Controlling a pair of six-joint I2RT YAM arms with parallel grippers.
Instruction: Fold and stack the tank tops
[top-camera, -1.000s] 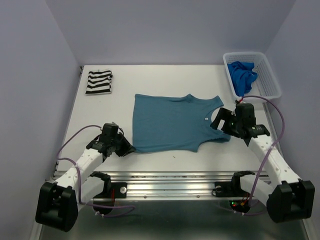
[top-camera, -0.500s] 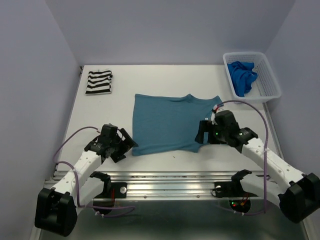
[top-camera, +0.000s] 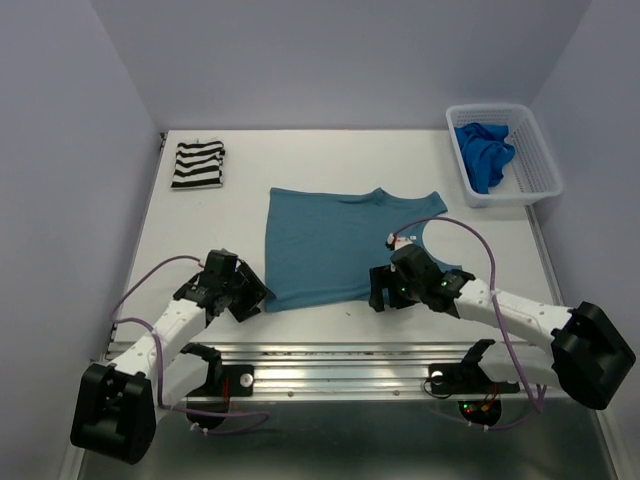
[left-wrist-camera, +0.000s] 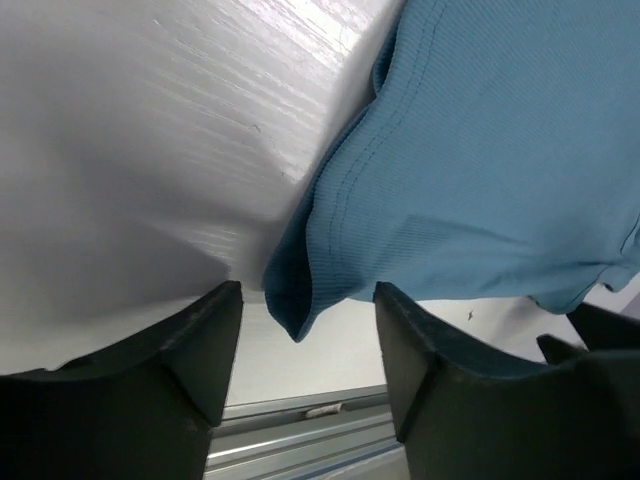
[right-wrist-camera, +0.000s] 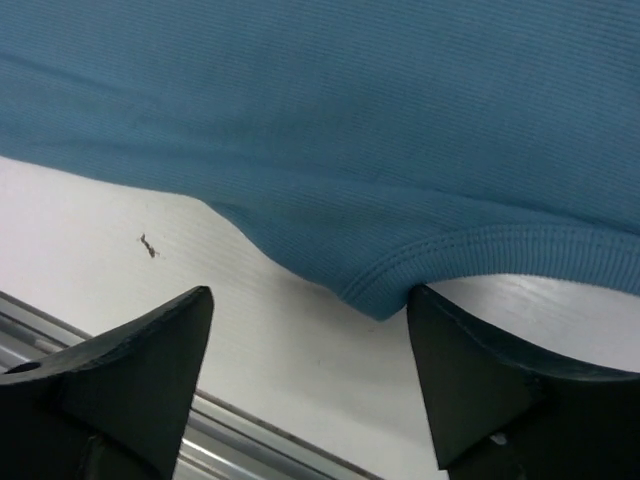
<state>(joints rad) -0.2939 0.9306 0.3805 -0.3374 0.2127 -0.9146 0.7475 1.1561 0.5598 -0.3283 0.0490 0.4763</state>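
Top view, done: striped tank top (top-camera: 197, 165) lying folded at the far left of the bench (top-camera: 300, 160).
Top view, in hand: teal tank top (top-camera: 330, 245) spread flat mid-bench, not folded; left end effector (top-camera: 255, 295) at its near left corner, right end effector (top-camera: 378, 295) at its near edge.
Top view, remaining: royal blue tank top (top-camera: 485, 152) bunched in the basket (top-camera: 540, 170).
Left wrist: fingers spread, hem corner between them, nothing pinched.
Right wrist: fingers spread wide by the near hem, gripping nothing.
Progress: probably one of three folded; no stack yet.
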